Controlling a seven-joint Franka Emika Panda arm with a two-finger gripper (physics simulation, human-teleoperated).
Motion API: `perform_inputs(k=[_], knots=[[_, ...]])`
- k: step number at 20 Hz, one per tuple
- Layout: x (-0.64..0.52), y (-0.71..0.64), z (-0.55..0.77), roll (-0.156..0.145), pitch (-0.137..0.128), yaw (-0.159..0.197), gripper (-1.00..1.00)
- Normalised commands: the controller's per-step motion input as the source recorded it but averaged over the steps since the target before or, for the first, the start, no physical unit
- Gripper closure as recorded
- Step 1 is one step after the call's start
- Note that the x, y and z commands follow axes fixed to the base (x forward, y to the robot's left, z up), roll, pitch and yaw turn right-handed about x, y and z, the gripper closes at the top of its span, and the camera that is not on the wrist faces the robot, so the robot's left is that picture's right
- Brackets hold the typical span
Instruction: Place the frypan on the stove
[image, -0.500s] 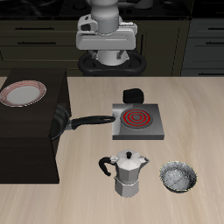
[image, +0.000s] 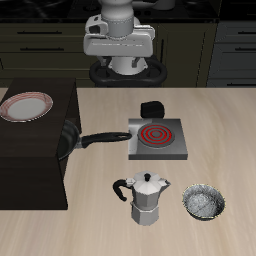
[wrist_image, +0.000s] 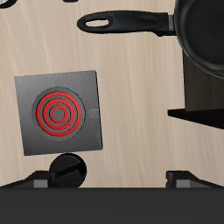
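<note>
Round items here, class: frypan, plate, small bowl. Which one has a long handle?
The frypan: black, with a long straight handle toward the stove. The red-rimmed plate and metallic bowl have none.

Exterior: high and frontal, looking down over the whole tabletop (image: 220, 120). Wrist: straight down from well above the stove (wrist_image: 59, 112). Shared: stove (image: 157, 139), frypan (image: 70, 138).

We see a pale, matt wood-grain surface (image: 220, 130). The frypan (wrist_image: 203, 39) looks glossy black, the stove (image: 158, 139) matt grey. The moka pot (image: 148, 198) is shiny metal.
</note>
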Motion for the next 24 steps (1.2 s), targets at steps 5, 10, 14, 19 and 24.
perform_inputs(k=[5,10,14,19,24], knots=[[0.23,-0.05,0.08,-0.012,-0.001,-0.048,-1.00],[0.29,-0.06,0.09,-0.001,0.008,-0.088,-1.00],[0.27,-0.07,0.13,-0.012,-0.024,-0.118,-1.00],[0.29,-0.06,0.04,-0.002,-0.018,-0.110,-1.00],[0.22,-0.05,0.05,0.012,-0.003,-0.154,-1.00]])
